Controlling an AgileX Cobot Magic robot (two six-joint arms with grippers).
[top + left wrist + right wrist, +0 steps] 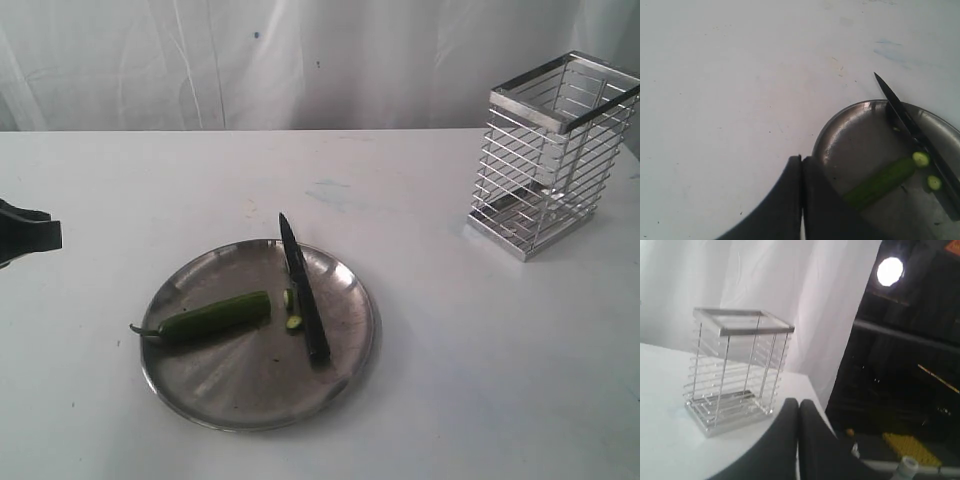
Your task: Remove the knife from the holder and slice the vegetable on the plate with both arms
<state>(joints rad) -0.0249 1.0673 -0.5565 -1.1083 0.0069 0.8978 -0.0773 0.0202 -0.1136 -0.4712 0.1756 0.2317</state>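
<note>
The knife lies loose on the plate, its black handle near the middle and its dark tip over the far rim. Beside the blade rest two small cut slices and the rest of the green vegetable, cut end toward the knife. My left gripper hovers at the table's left edge, shut and empty. The left wrist view shows that gripper short of the plate, with vegetable and knife beyond. My right gripper is shut, empty, well away from the holder.
The chrome wire holder stands empty at the back right of the white table. A white curtain hangs behind the table. The right wrist view shows the table's edge close to the holder, with dark floor beyond.
</note>
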